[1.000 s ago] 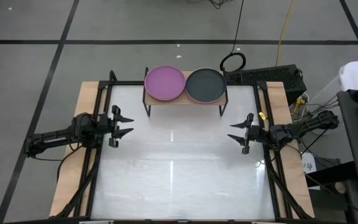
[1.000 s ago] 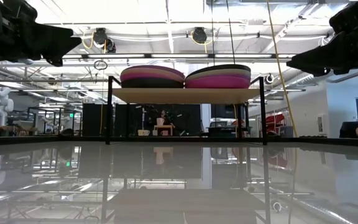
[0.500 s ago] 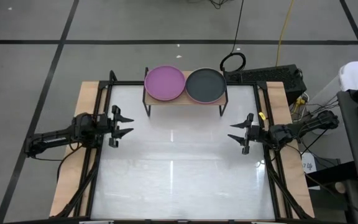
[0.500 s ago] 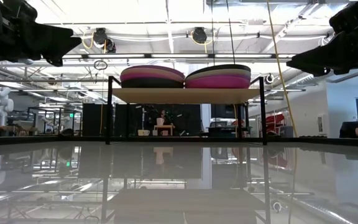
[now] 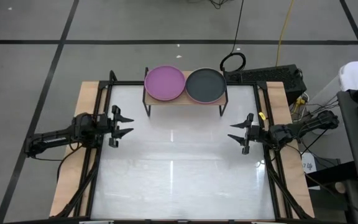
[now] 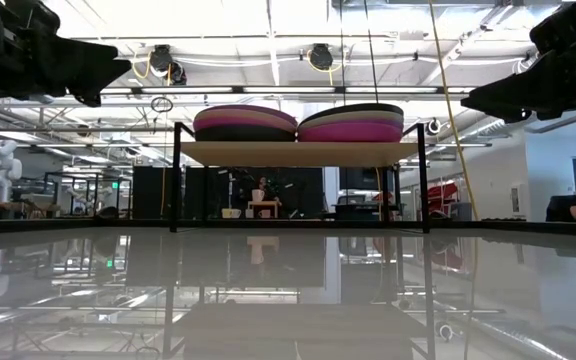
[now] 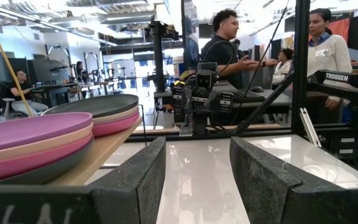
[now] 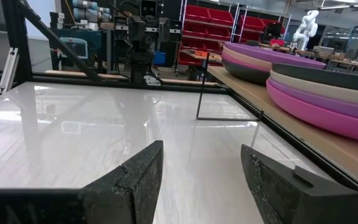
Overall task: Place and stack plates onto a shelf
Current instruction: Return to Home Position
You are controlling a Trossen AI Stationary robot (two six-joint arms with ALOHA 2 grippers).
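Observation:
The shelf [image 5: 185, 98] stands at the table's far edge on thin black legs. On it rest two stacks of plates: the left stack [image 5: 165, 83] has a purple plate on top, the right stack [image 5: 205, 85] a black one. The low view shows the layers, purple over pink and black on the left [image 6: 245, 123], black over beige and magenta on the right [image 6: 352, 122]. My left gripper [image 5: 124, 124] is open above the table's left side. My right gripper [image 5: 238, 134] is open above the right side. Both hold nothing.
The white glossy tabletop [image 5: 179, 168] lies between the two arms. Black frame rails [image 5: 98, 143] run along the table's left and right sides. People stand in the room beyond the table [image 7: 225, 37]. Cables and a black box [image 5: 272, 78] lie past the far right corner.

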